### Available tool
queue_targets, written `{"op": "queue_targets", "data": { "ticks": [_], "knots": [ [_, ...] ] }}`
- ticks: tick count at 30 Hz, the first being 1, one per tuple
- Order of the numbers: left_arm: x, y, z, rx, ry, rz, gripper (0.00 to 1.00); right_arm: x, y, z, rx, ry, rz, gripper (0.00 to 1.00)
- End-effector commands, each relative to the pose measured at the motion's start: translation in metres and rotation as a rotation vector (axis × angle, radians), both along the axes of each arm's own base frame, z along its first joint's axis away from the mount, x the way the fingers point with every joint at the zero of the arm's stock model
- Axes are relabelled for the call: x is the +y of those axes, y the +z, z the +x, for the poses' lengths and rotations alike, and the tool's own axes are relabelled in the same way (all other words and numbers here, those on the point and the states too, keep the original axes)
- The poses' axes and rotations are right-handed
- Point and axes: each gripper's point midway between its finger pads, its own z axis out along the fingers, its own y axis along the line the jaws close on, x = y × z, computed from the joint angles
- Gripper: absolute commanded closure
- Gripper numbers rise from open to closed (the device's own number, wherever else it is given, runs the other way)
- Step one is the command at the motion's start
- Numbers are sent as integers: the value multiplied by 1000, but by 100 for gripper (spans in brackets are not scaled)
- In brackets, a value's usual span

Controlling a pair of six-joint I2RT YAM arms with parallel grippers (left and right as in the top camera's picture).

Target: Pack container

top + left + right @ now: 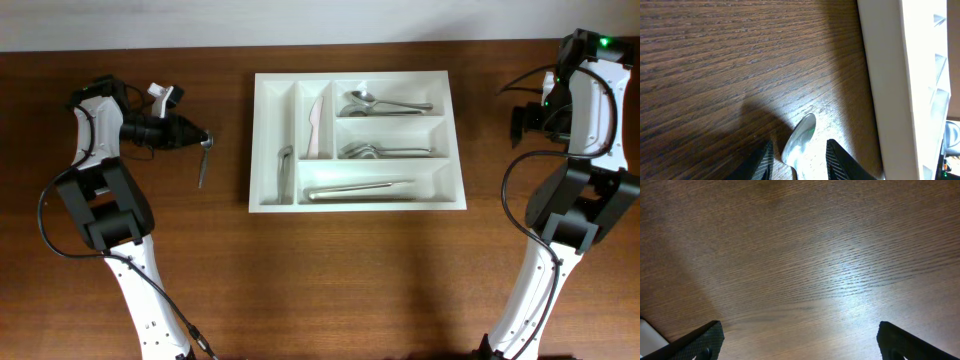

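Pickup seemed in hand: left pincer [800, 143] stood narrow astride a spoon [801, 132], grip unclear, right pincer [799, 326] wide; the next move called for carrying it right into the container [390, 76].

Container [437, 187]: large white rectangular plastic tray, lying flat and square to the bench at the middle of its far edge. Two narrow upright slots at left, three long horizontal compartments at right. Each compartment holds cutlery [372, 102].
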Motion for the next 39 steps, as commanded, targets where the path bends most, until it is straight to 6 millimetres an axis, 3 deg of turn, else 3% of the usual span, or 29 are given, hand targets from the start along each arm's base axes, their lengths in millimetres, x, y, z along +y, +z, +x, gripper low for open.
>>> {"op": "queue_targets", "data": {
  "ticks": [1,23,28,35,39],
  "knots": [
    [-5,-17,-4,12,-36,17,63,-3,19,0,-38,-4,-23,1],
    [-10,-13,-7,6,-51,-14,64,-3,19,0,-39,-4,-23,1],
    [-10,-12,-9,12,-54,-16,73,-3,19,0,-38,-4,-23,1],
    [-10,-12,-9,13,-53,-17,73,-3,19,0,-39,-4,-23,1],
    [-10,-12,-9,12,-53,-16,80,-3,19,0,-39,-4,-23,1]
  ]
}}
